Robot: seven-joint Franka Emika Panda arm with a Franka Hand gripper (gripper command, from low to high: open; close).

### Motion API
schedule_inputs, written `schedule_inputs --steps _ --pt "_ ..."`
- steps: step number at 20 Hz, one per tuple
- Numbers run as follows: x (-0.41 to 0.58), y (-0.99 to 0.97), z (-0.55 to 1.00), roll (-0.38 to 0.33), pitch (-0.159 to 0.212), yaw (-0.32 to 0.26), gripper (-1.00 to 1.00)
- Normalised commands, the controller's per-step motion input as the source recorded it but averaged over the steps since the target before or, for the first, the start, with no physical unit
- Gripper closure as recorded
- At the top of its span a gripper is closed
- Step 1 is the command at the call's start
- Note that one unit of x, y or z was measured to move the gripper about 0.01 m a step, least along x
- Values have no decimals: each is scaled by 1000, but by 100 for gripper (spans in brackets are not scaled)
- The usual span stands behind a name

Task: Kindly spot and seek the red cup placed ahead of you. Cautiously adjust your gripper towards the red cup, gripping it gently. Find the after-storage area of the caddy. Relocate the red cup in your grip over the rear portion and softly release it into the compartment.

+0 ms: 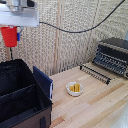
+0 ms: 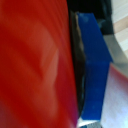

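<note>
The red cup fills the wrist view, blurred, hiding most of the end effector.

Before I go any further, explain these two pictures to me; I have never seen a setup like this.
The white boxy robot hand, the gripper, ends a robot arm. It holds a small bright-red plastic cup high above the large black fabric caddy.

The exterior view comes from a camera off the arm. The wrist view comes from a camera on the wrist, so close that the cup fills it, with one dark-blue finger pressed against it.

On the wooden table sit a little white bowl with yellow contents and a dark toaster oven.
</note>
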Motion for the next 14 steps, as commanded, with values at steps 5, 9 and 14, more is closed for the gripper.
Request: schedule_inputs --steps 5,9,14 --pt "0 215 -146 -241 -150 106 100" --pt "0 0 -130 -303 -133 172 100" --pt "-46 114 -296 -230 -49 168 100"
